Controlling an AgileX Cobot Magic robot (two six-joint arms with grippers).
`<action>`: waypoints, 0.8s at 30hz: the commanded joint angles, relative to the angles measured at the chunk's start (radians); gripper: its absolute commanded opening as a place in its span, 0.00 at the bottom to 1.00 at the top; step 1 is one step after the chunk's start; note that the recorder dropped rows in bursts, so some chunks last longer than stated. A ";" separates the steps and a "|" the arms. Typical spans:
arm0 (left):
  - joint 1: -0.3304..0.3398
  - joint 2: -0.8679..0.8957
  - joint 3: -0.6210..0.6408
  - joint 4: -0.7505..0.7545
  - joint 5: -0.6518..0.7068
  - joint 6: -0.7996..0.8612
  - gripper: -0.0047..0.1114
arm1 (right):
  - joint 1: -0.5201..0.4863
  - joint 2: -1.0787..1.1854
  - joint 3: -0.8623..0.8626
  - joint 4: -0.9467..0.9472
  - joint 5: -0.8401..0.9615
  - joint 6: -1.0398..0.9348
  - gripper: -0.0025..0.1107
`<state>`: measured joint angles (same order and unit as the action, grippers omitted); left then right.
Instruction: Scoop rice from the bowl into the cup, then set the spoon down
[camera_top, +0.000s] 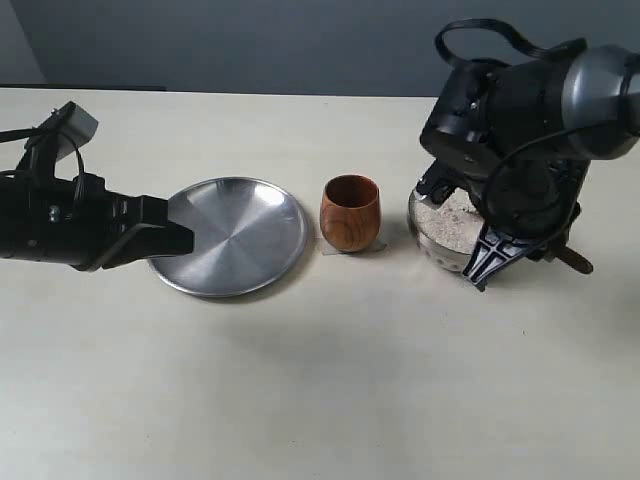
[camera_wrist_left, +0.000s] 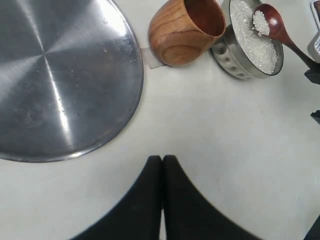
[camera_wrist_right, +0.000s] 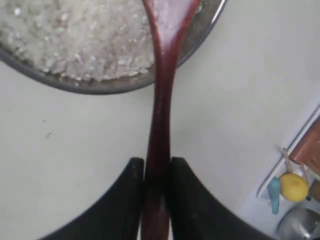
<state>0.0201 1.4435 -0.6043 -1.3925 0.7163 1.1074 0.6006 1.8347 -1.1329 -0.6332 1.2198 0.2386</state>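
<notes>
The loaded spoon (camera_wrist_right: 159, 100) is gripped by the right end effector (camera_wrist_right: 156, 167); it must be carried level to the cup (camera_top: 350, 212)

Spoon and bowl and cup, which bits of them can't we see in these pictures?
- Spoon: in the exterior view the right arm hides all but its handle end; the right wrist view's top edge cuts off its scoop.
- Bowl: in the exterior view the same arm covers its right side.
- Cup: the left wrist view's top edge cuts its mouth; its bottom shows nowhere, so rice inside cannot be told.
</notes>
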 joint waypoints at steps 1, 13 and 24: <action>-0.004 -0.001 -0.004 -0.009 0.005 0.003 0.04 | -0.014 -0.037 -0.009 0.053 0.001 -0.041 0.02; -0.004 -0.001 -0.004 -0.005 0.017 0.003 0.04 | -0.014 -0.045 -0.009 0.128 -0.002 -0.065 0.02; -0.004 -0.001 -0.004 -0.005 0.017 0.003 0.04 | -0.019 -0.060 -0.010 0.138 -0.016 -0.067 0.02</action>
<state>0.0201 1.4435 -0.6043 -1.3925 0.7222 1.1074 0.5925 1.7943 -1.1373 -0.4919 1.2157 0.1767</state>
